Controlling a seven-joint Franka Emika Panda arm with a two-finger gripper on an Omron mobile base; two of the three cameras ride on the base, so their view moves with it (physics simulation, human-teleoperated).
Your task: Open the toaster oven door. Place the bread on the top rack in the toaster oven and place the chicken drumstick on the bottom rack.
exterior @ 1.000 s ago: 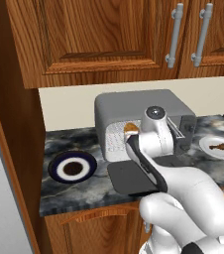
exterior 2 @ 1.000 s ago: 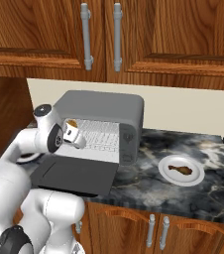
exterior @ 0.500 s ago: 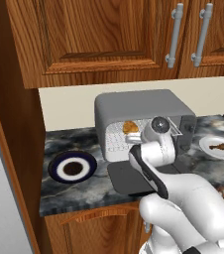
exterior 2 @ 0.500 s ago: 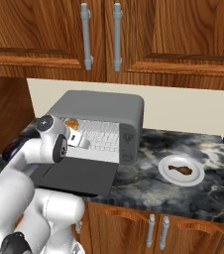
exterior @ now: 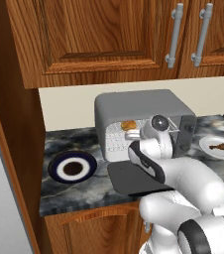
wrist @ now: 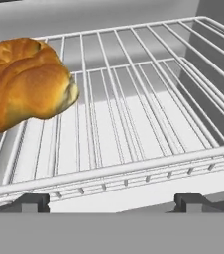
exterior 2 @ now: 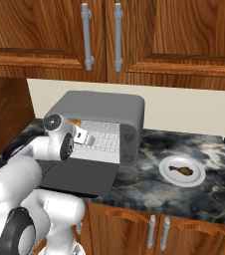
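The bread (wrist: 27,84) lies on the top rack (wrist: 134,99) inside the toaster oven (exterior: 139,106), at about ten o'clock in my hand view and clear of my fingertips. My gripper (wrist: 111,201) stands wide with nothing between its tips, just in front of the rack's front bar. Below that grid I can see the white floor of the oven and further wire bars (how many lower shelves there are I cannot tell from here). The toaster oven door (exterior 2: 79,177) is folded down flat in front of the oven, lying out over the counter, and my own arm reaches across above it.

The chicken drumstick (exterior 2: 180,170) rests on a white plate (exterior 2: 196,178) on the dark marbled counter (exterior 2: 149,191), at three o'clock of the oven and well apart from it. At nine o'clock of the oven sits a dark-rimmed plate (exterior: 58,166) with something brown in its middle.

Count: one bread, one drumstick, two plates, one oven. Two silver handles on the upper wooden cabinets (exterior 2: 149,35) overhead.
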